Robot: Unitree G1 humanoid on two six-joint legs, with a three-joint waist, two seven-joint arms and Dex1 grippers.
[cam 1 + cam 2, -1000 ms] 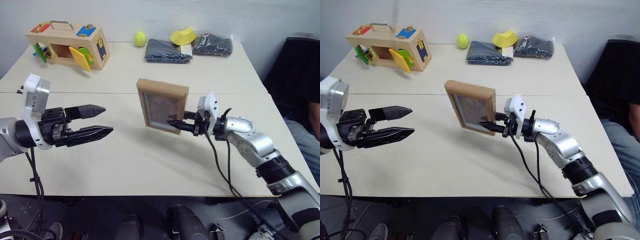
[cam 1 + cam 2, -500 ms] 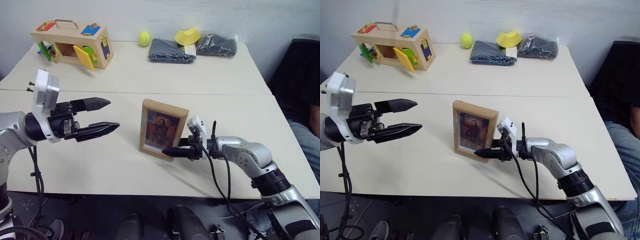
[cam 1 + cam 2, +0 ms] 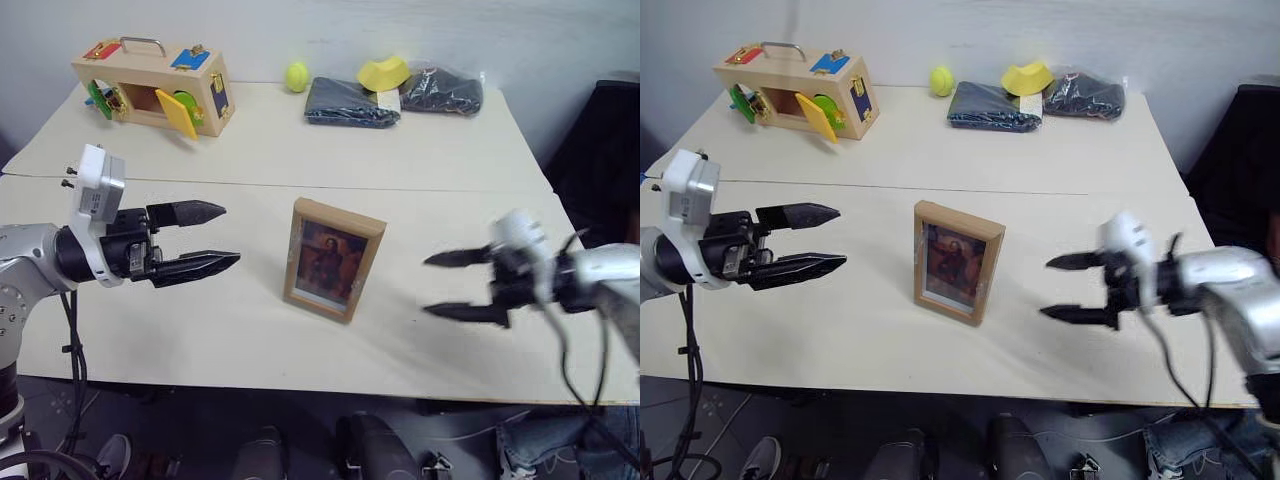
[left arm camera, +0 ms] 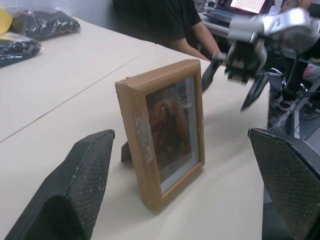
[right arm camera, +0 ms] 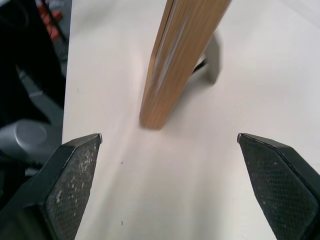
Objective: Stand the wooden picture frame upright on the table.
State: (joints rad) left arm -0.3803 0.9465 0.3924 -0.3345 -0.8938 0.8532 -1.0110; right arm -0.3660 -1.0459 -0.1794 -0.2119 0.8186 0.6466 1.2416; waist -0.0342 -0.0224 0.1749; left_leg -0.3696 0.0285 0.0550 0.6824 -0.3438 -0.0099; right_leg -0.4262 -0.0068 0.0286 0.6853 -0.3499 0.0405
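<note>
The wooden picture frame [image 3: 333,259] stands upright on the cream table [image 3: 400,160], its dark portrait facing me and its fold-out stand [image 5: 214,59] propped behind it. Nothing touches it. My right gripper [image 3: 455,285] hangs open to the right of the frame, well apart from it, fingers pointing at it. My left gripper [image 3: 205,238] is open on the frame's left side, also clear of it. In the left wrist view the frame [image 4: 167,127] stands between my two fingertips with the right gripper [image 4: 235,70] beyond it.
At the table's far left stands a wooden box [image 3: 150,85] with colourful doors. Along the far edge lie a yellow-green ball [image 3: 296,76], a folded dark cloth [image 3: 350,102], a yellow object [image 3: 384,72] and a dark bag [image 3: 440,92]. A person in black [image 4: 160,20] sits at the right.
My right gripper let go of the frame, opened wide and drew back to the right. The frame went from held and tilted to standing by itself. The left gripper stayed put.
</note>
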